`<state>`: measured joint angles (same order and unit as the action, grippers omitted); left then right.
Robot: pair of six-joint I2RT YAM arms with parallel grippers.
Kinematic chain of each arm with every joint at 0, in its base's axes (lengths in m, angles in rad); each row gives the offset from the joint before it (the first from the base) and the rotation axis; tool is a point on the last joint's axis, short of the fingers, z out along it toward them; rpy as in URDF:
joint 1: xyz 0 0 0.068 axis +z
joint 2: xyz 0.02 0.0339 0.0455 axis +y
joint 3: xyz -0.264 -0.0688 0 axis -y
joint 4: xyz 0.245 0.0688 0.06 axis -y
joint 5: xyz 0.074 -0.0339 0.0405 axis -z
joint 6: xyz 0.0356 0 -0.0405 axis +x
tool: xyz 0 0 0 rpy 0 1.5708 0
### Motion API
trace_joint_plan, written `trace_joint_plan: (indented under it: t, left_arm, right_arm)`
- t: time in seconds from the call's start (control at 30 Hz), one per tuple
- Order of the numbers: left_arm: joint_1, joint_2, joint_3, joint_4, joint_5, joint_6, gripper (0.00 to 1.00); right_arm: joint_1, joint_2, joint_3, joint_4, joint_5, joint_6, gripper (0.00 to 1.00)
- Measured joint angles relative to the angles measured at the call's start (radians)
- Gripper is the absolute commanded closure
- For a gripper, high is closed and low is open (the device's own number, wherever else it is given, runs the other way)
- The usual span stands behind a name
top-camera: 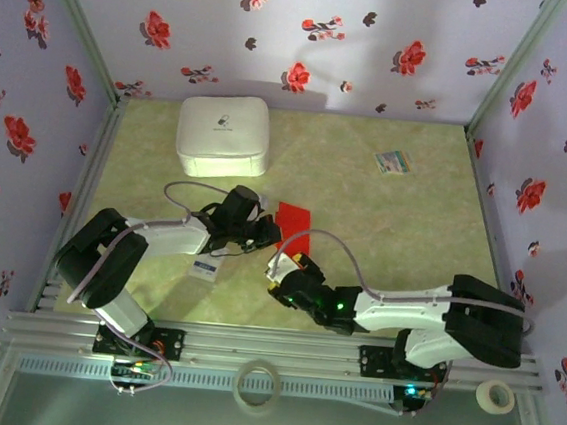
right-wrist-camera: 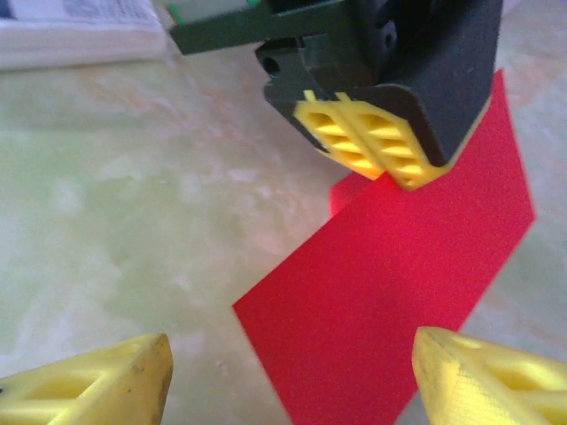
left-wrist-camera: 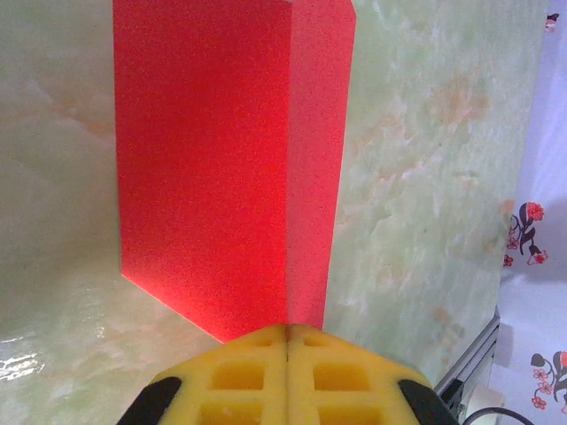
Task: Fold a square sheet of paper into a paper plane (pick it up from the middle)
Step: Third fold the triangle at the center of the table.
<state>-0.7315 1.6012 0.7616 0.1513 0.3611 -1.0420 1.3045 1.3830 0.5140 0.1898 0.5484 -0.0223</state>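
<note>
- Pinches folded red paper (left-wrist-camera: 204,159) at crease w/ L gripper (left-wrist-camera: 287,329), fingers pressed together.
- Holds R gripper (right-wrist-camera: 292,354) spread wide, one finger each side of paper.

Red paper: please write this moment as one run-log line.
left gripper: jaws shut on red paper | right gripper: jaws open, facing paper | paper: creased

A white box (top-camera: 223,134) sits far left on the green table (top-camera: 383,222). A small colourful card (top-camera: 393,162) lies far right. A little white packet (top-camera: 204,270) lies nearer, left.
</note>
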Motion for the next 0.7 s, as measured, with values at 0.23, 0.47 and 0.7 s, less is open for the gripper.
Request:
trace_joint_plan:
  t: [0.23,0.47,0.7]
  left_arm:
    - [0.0,0.0,0.0,-0.003,0.0,0.0,1.0]
    - [0.0,0.0,0.0,-0.003,0.0,0.0,1.0]
    - [0.0,0.0,0.0,-0.003,0.0,0.0,1.0]
  right_arm:
    - [0.013,0.03,0.01,0.008,0.105,-0.03,0.4]
    - [0.014,-0.007,-0.001,0.023,0.111,-0.024,0.52]
    - [0.014,-0.023,-0.01,0.022,0.118,-0.004,0.62]
